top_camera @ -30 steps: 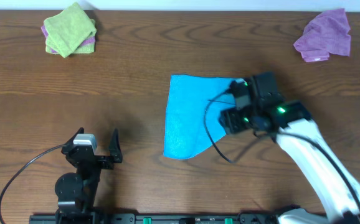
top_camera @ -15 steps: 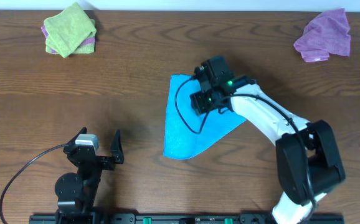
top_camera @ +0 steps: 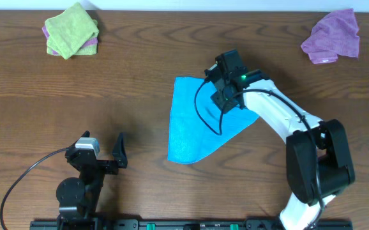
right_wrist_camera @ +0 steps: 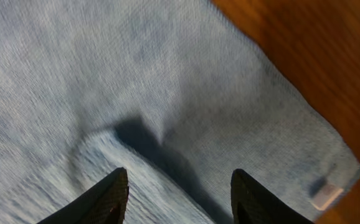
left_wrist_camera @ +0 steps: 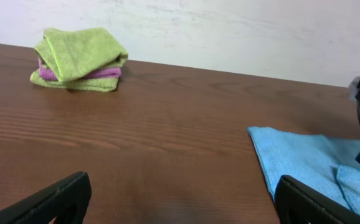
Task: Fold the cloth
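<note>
The blue cloth (top_camera: 191,128) lies at the table's middle, with its right part folded over so the lower right edge runs diagonally. My right gripper (top_camera: 221,96) hovers over the cloth's upper right area. In the right wrist view its fingers (right_wrist_camera: 180,186) are open and empty, above the cloth (right_wrist_camera: 167,81) and a folded-over edge. My left gripper (top_camera: 101,150) rests open at the front left, away from the cloth. In the left wrist view it (left_wrist_camera: 180,193) holds nothing, and the cloth (left_wrist_camera: 304,155) lies to the right.
A folded stack of green and purple cloths (top_camera: 71,30) sits at the back left and also shows in the left wrist view (left_wrist_camera: 77,59). A crumpled purple cloth (top_camera: 332,37) lies at the back right. A white tag (right_wrist_camera: 326,194) marks a cloth corner.
My right gripper swept left across the cloth from its right side, then drew slightly back to the right. The left arm has not moved.
</note>
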`<action>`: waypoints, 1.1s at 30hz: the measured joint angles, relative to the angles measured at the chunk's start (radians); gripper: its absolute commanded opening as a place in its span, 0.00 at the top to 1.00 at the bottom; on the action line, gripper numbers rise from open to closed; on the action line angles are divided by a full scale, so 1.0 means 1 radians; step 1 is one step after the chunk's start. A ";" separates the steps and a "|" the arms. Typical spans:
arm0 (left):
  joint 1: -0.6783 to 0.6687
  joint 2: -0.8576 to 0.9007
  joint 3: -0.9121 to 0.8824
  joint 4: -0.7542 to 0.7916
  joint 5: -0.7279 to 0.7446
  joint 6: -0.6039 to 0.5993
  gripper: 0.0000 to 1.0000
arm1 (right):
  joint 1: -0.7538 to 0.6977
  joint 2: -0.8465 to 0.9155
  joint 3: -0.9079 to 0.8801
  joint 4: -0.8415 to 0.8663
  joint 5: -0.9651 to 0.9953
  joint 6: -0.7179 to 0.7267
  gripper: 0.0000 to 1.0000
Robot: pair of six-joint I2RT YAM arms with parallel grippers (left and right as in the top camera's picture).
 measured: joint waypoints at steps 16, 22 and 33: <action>0.000 0.000 0.000 0.000 0.000 -0.029 0.05 | -0.031 0.014 0.000 -0.075 -0.283 -0.335 0.46; 0.000 0.000 0.000 0.000 0.000 -0.029 0.04 | -0.031 0.087 0.000 -0.080 -0.294 -0.370 0.49; 0.000 0.000 0.000 0.000 0.000 -0.029 0.04 | -0.031 0.100 0.015 -0.055 -0.285 -0.372 0.35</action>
